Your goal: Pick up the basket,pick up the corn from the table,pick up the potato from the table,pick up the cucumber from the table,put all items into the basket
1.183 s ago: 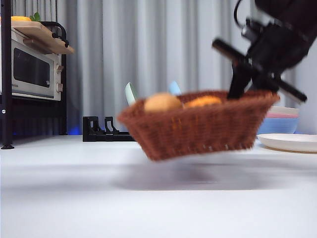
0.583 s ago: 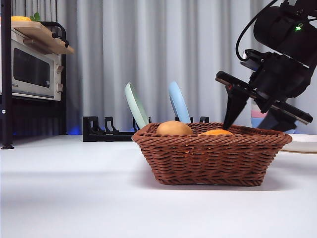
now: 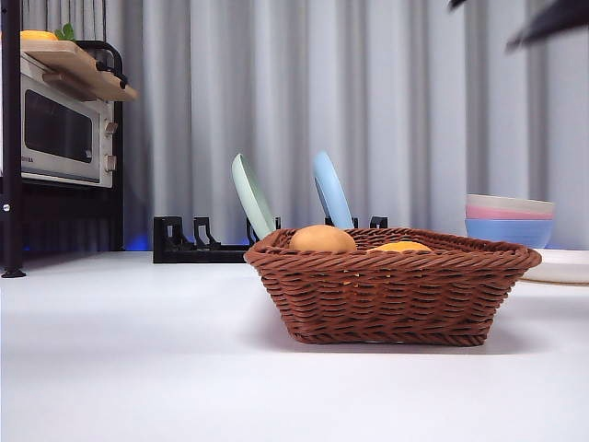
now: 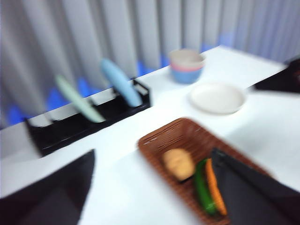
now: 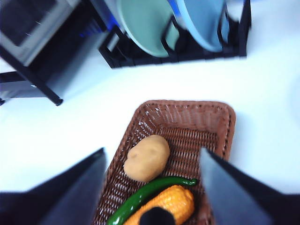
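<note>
Your basket (image 3: 391, 295) sits flat on the counter (image 3: 138, 368), holding potato (image 5: 146, 157), cucumber (image 5: 147, 194) and corn (image 5: 164, 201); both hands, left hand (image 4: 150, 187) and right hand (image 5: 152, 187), hang spread and empty above, load apparently complete.

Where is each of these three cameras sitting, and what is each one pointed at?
Front view: low, at table height, looking level across the table at the basket; only a dark arm tip shows at the top right.
Left wrist view: on the left arm, high and blurred, looking down at the basket; its open left gripper frames it.
Right wrist view: on the right arm, above the basket; its open right gripper frames it.
Both wrist views show the potato, cucumber and corn.
</note>
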Tool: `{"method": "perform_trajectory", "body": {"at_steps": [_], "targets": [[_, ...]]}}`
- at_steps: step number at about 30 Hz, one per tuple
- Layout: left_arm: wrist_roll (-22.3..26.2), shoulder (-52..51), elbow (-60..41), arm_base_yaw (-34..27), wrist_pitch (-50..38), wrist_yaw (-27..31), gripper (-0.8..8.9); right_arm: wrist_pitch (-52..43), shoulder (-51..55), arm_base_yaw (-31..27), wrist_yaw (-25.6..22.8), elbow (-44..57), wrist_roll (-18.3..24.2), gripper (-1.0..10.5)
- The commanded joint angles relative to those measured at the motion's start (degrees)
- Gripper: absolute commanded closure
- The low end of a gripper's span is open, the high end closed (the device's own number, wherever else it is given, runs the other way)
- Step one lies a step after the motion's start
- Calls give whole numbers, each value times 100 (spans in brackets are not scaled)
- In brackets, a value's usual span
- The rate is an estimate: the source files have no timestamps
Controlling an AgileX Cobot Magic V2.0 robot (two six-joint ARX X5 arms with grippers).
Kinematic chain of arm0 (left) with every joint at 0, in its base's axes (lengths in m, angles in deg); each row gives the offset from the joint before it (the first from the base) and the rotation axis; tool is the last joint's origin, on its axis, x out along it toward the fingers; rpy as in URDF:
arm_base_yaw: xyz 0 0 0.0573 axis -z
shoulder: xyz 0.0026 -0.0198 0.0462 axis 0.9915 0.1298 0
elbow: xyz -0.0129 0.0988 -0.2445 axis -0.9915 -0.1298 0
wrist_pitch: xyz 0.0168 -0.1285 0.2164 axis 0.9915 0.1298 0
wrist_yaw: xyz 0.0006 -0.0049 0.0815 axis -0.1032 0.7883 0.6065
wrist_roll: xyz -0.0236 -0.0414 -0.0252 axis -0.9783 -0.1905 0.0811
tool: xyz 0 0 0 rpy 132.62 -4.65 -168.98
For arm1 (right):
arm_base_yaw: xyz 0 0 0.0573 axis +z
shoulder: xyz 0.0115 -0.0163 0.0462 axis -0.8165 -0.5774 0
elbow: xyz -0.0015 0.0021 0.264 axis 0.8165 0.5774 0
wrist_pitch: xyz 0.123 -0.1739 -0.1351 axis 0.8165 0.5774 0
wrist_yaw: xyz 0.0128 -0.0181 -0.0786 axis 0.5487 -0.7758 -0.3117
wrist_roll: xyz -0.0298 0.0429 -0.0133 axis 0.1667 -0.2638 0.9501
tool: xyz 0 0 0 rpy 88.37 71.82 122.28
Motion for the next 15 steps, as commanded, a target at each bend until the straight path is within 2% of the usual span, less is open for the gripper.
{"method": "perform_trajectory", "body": {"at_steps": [1, 3, 8, 12, 15], "targets": [[481, -2, -35, -7, 98, 313, 822, 326, 415, 15, -92, -4, 553, 970], [511, -4, -46, -7, 197, 560, 821, 656, 743, 24, -332, 4, 680, 963], [688, -249, -485, -7, 144, 586, 821, 660, 1685, 273, -874, 380, 824, 963], [695, -739, -1475, -7, -326, 568, 821, 612, 2559, 466, -1355, 881, 872, 963], [695, -1182, -2306, -7, -782, 444, 821, 616, 3067, 503, -1344, 1200, 876, 963]]}}
